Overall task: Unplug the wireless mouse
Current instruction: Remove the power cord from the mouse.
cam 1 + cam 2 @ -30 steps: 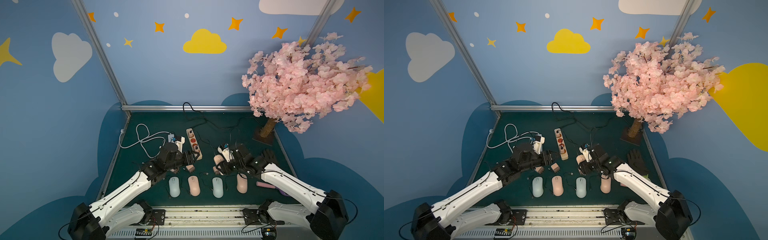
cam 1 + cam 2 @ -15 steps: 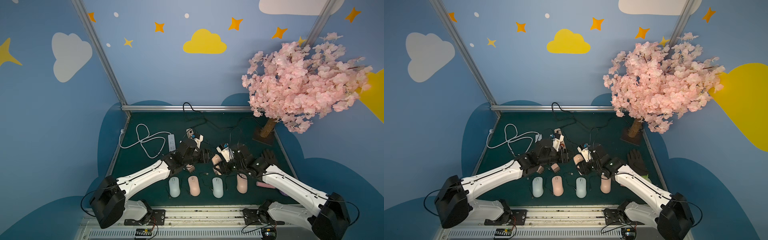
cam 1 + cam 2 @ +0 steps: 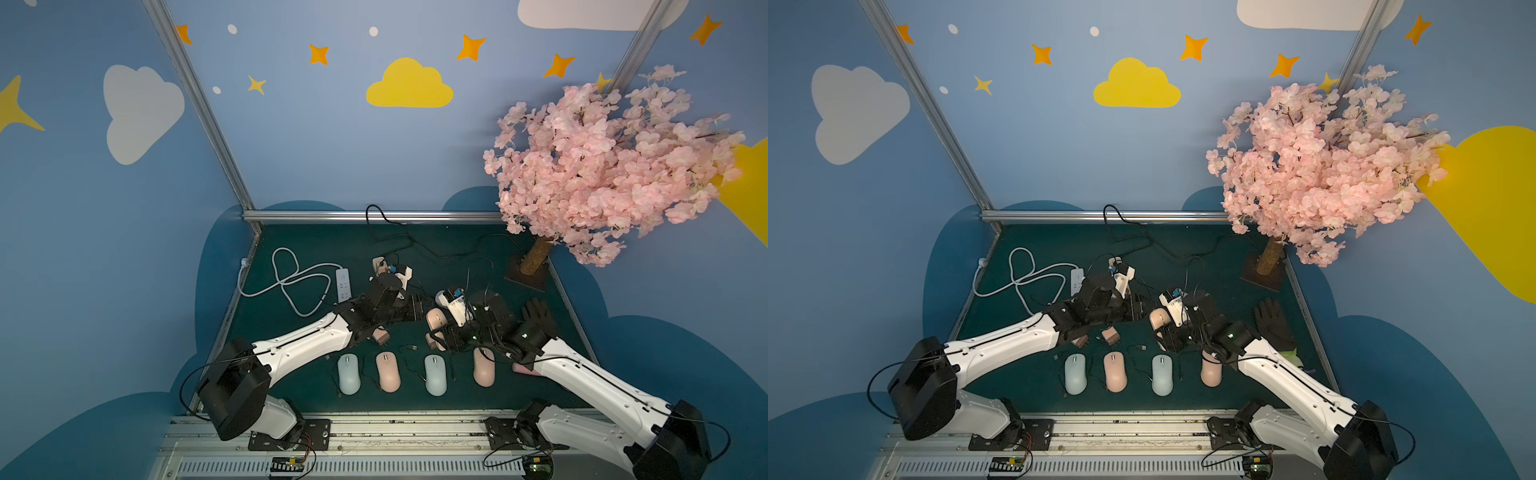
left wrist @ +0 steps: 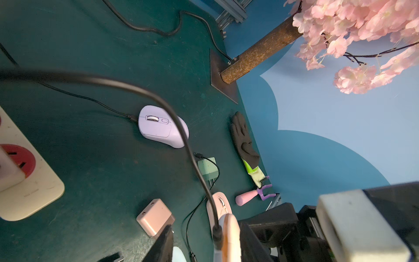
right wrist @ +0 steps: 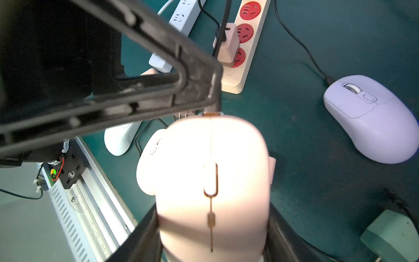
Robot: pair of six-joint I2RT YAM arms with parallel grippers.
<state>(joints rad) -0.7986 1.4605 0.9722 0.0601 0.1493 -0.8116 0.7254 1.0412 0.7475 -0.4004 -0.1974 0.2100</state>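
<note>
Mouse (image 5: 210, 158) (raised, pink) in R gripper (image 5: 213, 240); L gripper (image 4: 205, 243) reaches across, straddles plug (image 4: 217, 234).

Left arm (image 3: 299, 349) and right arm (image 3: 582, 374) stretch low toward the middle, tips nearly meeting; left gripper (image 4: 206, 245) has jaws part open, right gripper (image 5: 213, 226) is clamped on a raised mouse (image 5: 213, 172).

Mouse (image 5: 213, 181) sits between right gripper (image 5: 210, 236) fingers (image 5: 145, 240), power strip (image 5: 235, 74) out past them; cable plug (image 4: 217, 236) is between left gripper (image 4: 206, 225) fingers (image 4: 251, 240).
</note>
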